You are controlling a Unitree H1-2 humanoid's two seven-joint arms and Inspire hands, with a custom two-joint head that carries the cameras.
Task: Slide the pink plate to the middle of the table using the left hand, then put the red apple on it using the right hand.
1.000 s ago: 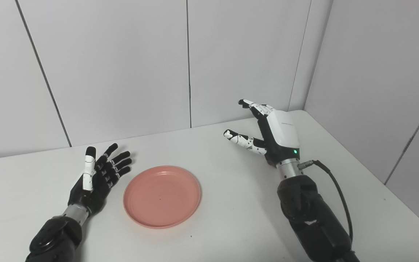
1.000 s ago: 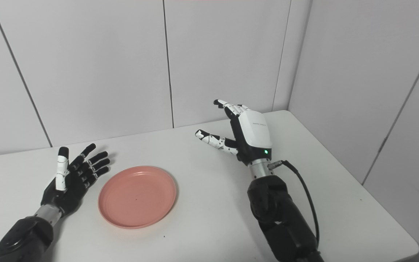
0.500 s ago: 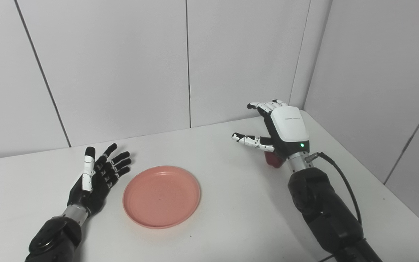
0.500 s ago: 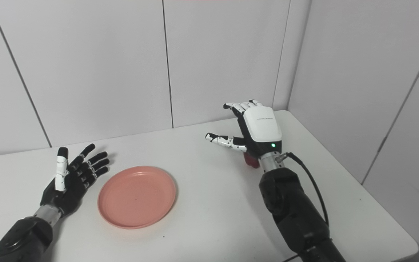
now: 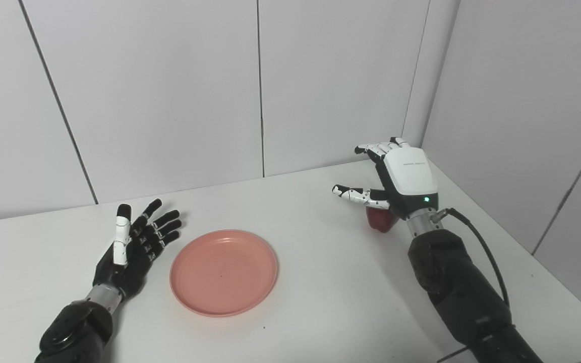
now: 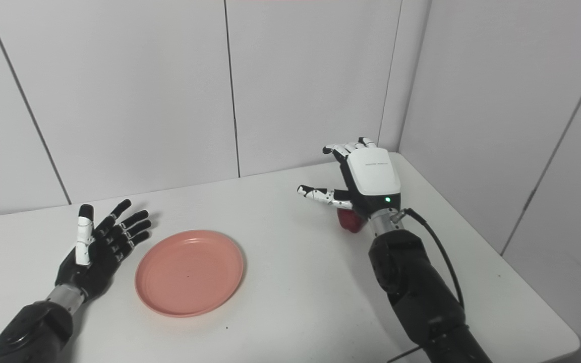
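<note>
A pink plate [image 5: 224, 271] lies flat on the white table [image 5: 321, 282], left of its middle. My left hand [image 5: 136, 244] rests palm up just left of the plate, open and apart from its rim. A red apple [image 5: 380, 219] sits on the table at the right, mostly hidden under my right hand [image 5: 396, 176]. That hand hovers above the apple, open, with its fingers spread forward and its thumb pointing left. It does not hold the apple.
White wall panels close the table at the back and on the right. The table's right edge [image 6: 537, 297] runs close beside my right arm. A black cable [image 5: 482, 247] loops off the right wrist.
My right hand has moved to the right and a little back, and part of the red apple now shows beneath it. The left hand and the plate have stayed where they were.
</note>
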